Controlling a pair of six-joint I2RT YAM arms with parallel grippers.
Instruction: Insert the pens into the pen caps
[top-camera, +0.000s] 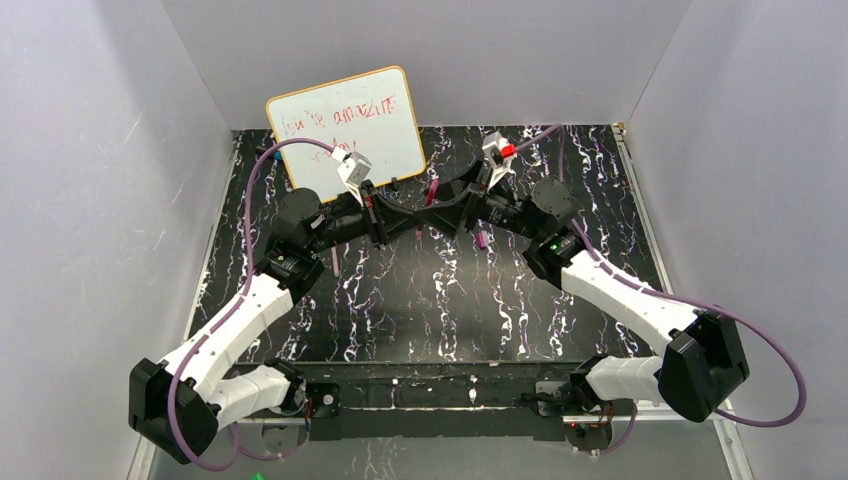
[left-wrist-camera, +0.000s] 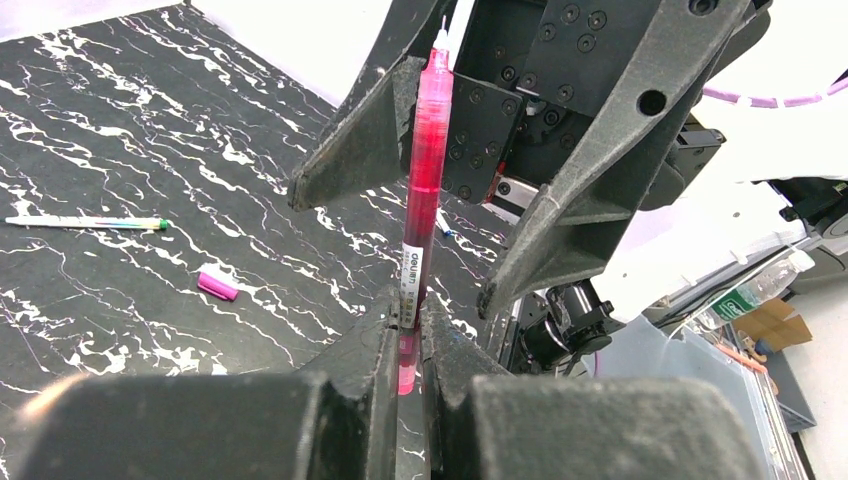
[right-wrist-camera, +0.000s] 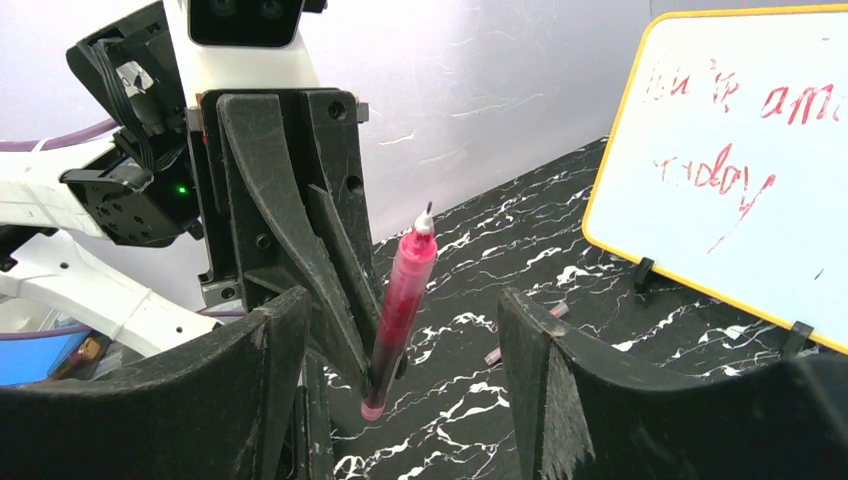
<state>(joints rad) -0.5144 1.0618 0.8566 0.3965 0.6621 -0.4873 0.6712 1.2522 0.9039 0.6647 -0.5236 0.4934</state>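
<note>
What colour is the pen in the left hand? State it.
The pen is translucent pink-red; left wrist view shows it best.

Uncapped pink-red pen upright, tip up, magenta cap lying well apart

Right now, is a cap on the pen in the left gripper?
No, the pink pen has a bare tip, and a pen cap lies on the table.

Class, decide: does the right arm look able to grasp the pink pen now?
Likely yes: the open right gripper faces the pink pen, held upright by the left gripper; nothing between.
</note>
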